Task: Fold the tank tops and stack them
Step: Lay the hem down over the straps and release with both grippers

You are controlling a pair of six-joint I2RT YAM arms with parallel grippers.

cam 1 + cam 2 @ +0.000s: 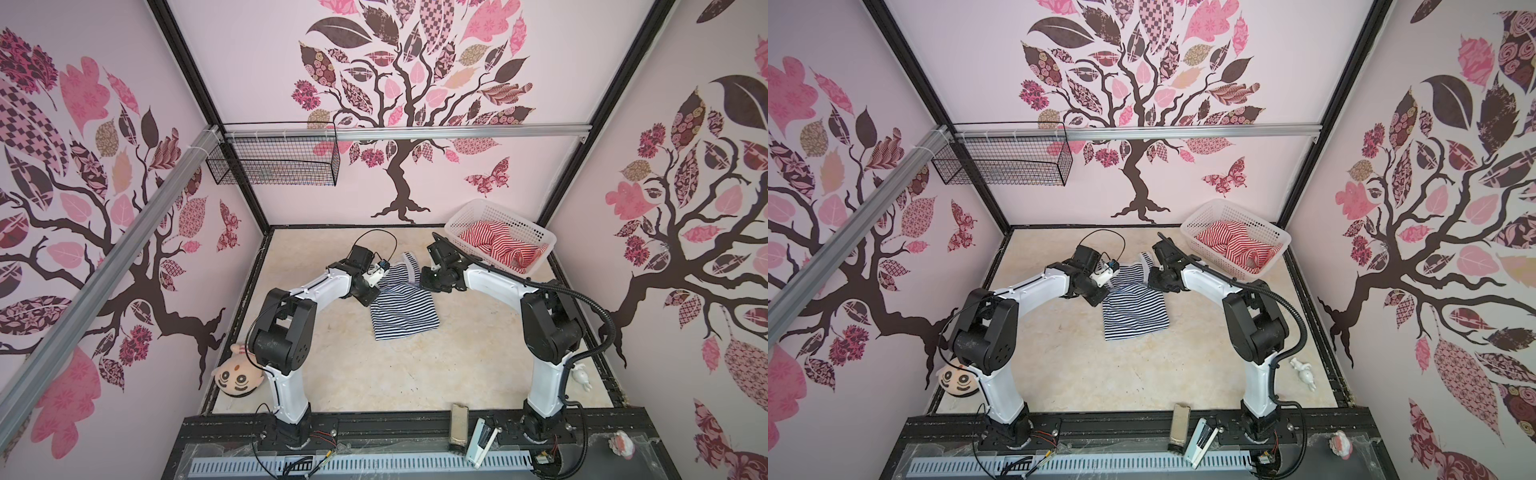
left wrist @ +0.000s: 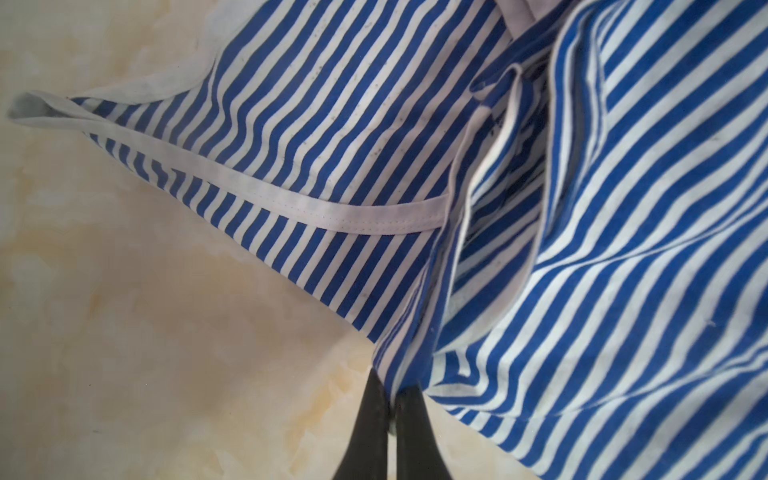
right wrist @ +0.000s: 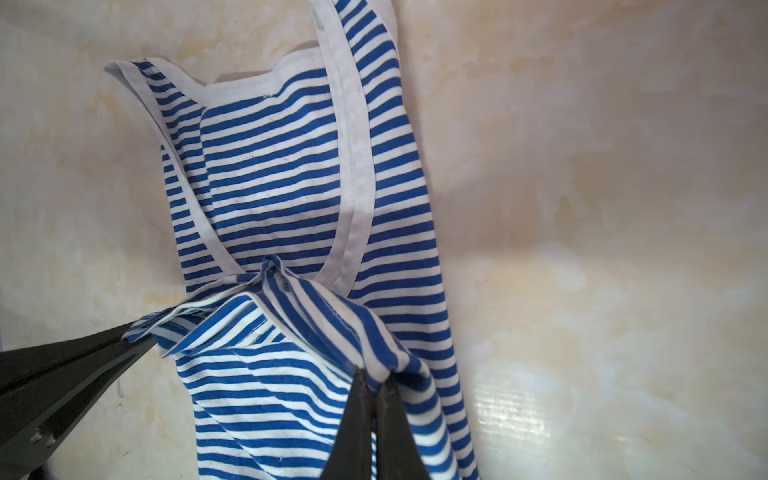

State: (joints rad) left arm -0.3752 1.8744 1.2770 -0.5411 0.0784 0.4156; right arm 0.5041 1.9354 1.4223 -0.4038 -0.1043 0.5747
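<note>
Left gripper (image 2: 392, 401) and right gripper (image 3: 372, 380) clamp opposite sides of the navy-striped tank top (image 1: 405, 318), mid-frame in both top views. Straps (image 3: 353, 166) lie up-frame beyond both grippers, hem (image 1: 405, 334) below, neither arm nearer.

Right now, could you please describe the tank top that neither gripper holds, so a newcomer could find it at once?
Look to the far right corner of the beige table, where a white perforated basket stands. The red-and-white striped tank top lies crumpled inside it. Its red stripes set it apart from the navy-and-white striped tank top lying out on the table.
</note>
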